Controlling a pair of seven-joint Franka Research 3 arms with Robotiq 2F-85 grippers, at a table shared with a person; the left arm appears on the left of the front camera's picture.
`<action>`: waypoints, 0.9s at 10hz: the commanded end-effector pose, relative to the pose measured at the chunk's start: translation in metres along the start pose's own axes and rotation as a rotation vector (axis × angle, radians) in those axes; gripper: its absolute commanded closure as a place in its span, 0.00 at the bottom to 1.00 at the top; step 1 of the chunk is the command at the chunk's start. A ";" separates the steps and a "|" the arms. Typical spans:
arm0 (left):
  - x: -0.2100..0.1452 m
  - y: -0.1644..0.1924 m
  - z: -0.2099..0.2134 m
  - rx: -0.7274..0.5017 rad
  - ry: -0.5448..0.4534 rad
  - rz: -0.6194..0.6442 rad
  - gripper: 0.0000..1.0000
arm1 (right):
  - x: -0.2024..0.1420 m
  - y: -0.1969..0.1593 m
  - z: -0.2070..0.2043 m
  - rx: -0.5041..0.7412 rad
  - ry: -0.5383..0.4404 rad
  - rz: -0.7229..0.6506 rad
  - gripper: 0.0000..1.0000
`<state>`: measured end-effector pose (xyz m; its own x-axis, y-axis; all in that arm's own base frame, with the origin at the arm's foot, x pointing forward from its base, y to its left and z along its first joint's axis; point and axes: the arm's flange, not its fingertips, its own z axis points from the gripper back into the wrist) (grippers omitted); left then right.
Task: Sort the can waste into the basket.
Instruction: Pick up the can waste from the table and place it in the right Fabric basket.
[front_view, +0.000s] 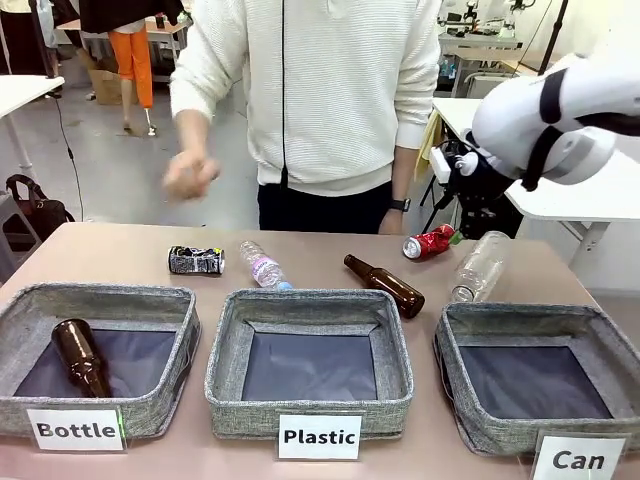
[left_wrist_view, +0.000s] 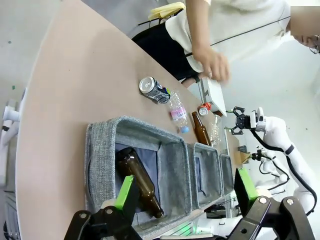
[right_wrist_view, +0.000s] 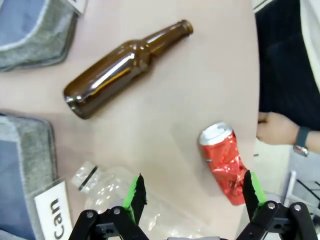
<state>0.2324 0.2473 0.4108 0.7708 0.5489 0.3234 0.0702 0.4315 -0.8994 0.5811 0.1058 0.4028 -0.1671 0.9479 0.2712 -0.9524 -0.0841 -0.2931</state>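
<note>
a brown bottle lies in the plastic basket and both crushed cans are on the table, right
No: the brown glass bottle lies in the Bottle basket, not Plastic; the front view shows it. The red can and black-and-white can are on the table.

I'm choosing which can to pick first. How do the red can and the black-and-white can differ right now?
The red can is red with a silver top; the black-and-white can is patterned. The red can lies on the right, near the basket labelled Can; the black-and-white can lies on the left, near the Bottle bin. Both are crushed, on their sides on the table, outside the bins.
</note>
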 end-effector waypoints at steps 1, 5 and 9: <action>0.001 -0.001 0.001 -0.019 -0.011 -0.020 0.00 | -0.009 -0.003 -0.001 -0.021 -0.053 -0.022 0.00; 0.001 -0.001 0.001 -0.019 -0.011 -0.020 0.00 | -0.005 -0.008 -0.012 0.013 0.005 0.023 0.00; 0.001 -0.001 0.001 -0.019 -0.011 -0.020 0.00 | -0.025 -0.071 -0.054 0.082 0.043 0.018 0.00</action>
<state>0.2318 0.2478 0.4108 0.7694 0.5501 0.3247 0.0710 0.4315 -0.8993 0.6434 0.0998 0.3663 -0.1785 0.9529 0.2454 -0.9586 -0.1121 -0.2617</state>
